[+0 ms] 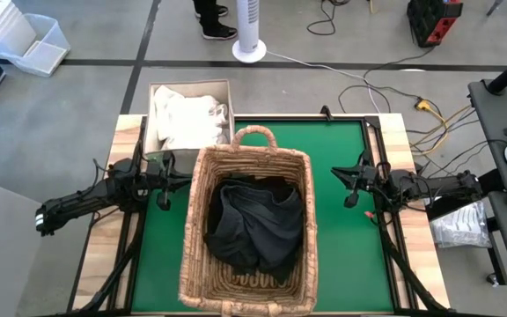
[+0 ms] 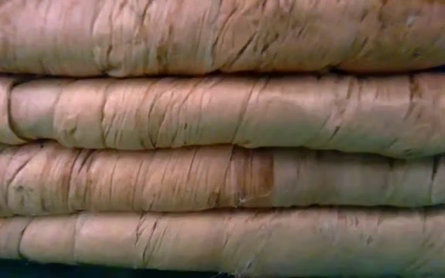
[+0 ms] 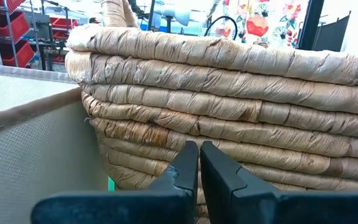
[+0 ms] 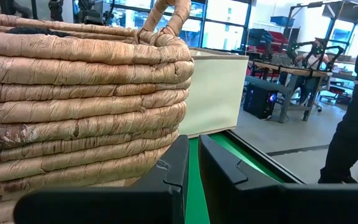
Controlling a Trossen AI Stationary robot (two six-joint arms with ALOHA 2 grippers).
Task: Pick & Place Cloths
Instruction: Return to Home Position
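The wicker basket (image 1: pixel 197 220) is found standing on the green mat (image 1: pixel 346 255), near the middle of the table. A heap of dark cloths (image 1: pixel 253 224) is observed inside it, lying below the rim. The white cloths (image 1: pixel 187 119) are piled in the gray organizer (image 1: pixel 190 85), which is set at the table's far edge, just beside the basket's handle end. No cloth is seen on the mat.

The left gripper (image 1: pixel 165 180) is held well above the mat, just beside the basket's left wall and near the organizer. In the left wrist view its jaws are drawn almost together, with only a narrow slit between them; nothing is held. The basket's woven wall (image 3: pixel 241 93) and the organizer's mesh side (image 3: pixel 36 155) are seen directly ahead of the left gripper (image 3: pixel 199 165).

The right gripper (image 1: pixel 352 181) is held at a matching height beside the basket's right wall, apart from it. Its jaws are likewise narrowed to a slim gap, through which the mat (image 4: pixel 194 186) is visible; nothing is gripped by the right gripper (image 4: pixel 194 163).

The low view is filled entirely by the basket's coiled wall (image 2: pixel 222 139).

A person's dark-clothed legs (image 1: pixel 214 22) are noted on the floor beyond the table.
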